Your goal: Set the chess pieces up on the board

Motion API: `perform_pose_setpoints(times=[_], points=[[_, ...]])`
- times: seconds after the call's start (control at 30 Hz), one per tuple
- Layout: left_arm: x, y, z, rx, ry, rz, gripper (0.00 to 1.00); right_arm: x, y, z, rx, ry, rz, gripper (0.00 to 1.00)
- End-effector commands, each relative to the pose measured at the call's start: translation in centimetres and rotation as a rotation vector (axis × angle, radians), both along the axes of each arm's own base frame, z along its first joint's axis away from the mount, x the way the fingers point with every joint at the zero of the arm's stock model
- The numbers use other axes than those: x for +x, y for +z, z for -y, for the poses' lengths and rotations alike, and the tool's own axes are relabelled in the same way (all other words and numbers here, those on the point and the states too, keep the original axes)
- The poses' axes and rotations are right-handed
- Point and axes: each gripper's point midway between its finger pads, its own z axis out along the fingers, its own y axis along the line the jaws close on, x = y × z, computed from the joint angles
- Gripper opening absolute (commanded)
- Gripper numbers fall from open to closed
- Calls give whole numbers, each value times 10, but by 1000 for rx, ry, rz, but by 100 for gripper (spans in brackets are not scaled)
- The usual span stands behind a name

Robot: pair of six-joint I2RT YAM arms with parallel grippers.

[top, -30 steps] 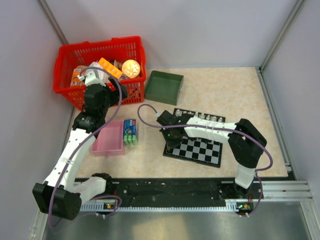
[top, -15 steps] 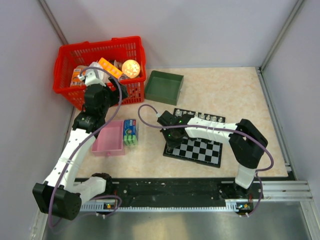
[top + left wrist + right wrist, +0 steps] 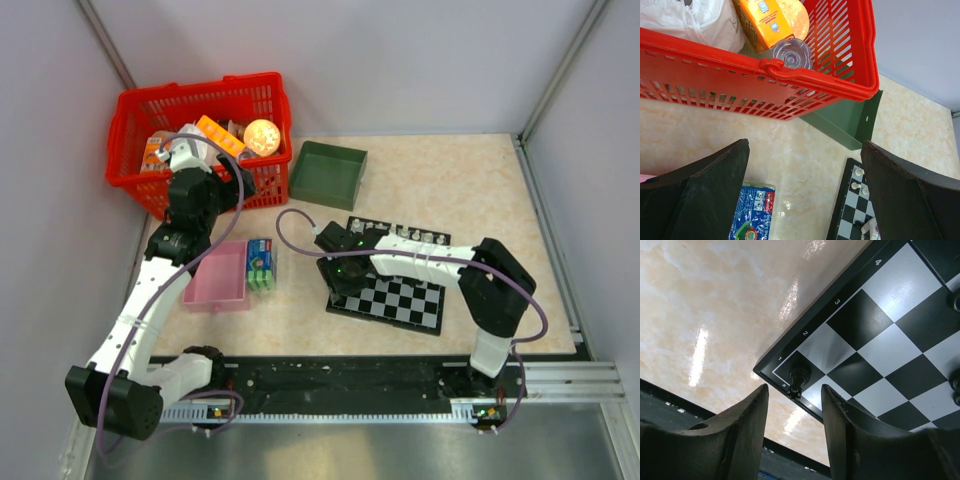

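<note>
The board (image 3: pixel 412 300) lies in front of the right arm. White chess pieces (image 3: pixel 400 234) stand along its far edge. My right gripper (image 3: pixel 340 276) hangs low over the board's near-left corner. In the right wrist view a black rook (image 3: pixel 796 377) stands upright on the corner square of the board (image 3: pixel 880 347). It sits between the spread fingers of my right gripper (image 3: pixel 792 390), with a gap on each side. More black pieces (image 3: pixel 955 385) show at that view's right edge. My left gripper (image 3: pixel 805 145) is wide open and holds nothing, above the table beside the red basket (image 3: pixel 790 75).
The red basket (image 3: pixel 200 140) holds a bottle, boxes and a bag at the back left. A green tray (image 3: pixel 328 172) sits beside it. A pink tray (image 3: pixel 218 277) and a small blue-green pack (image 3: pixel 261 263) lie left of the board.
My right gripper's jaws have spread apart around the black rook, which stands on the corner square. The left arm has not moved.
</note>
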Motion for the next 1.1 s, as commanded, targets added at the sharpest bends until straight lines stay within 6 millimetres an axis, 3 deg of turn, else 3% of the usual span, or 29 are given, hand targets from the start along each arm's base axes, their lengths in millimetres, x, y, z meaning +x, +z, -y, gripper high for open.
perform_pose_setpoints(times=[0.0,0.13,0.37,0.6,1.07], points=[[4,10,-1,-14,4,46,98,5,38,-14,88,14,68,47],[2,12,-4,-10,16,51,98,21,55,-2,119,-42,111,47],[4,11,-1,-14,6,49,98,72,82,40,143,-215,220,47],[4,12,0,-10,0,46,98,94,65,70,79,-299,196,42],[7,10,2,-7,-10,38,98,102,30,82,-58,-287,160,39]])
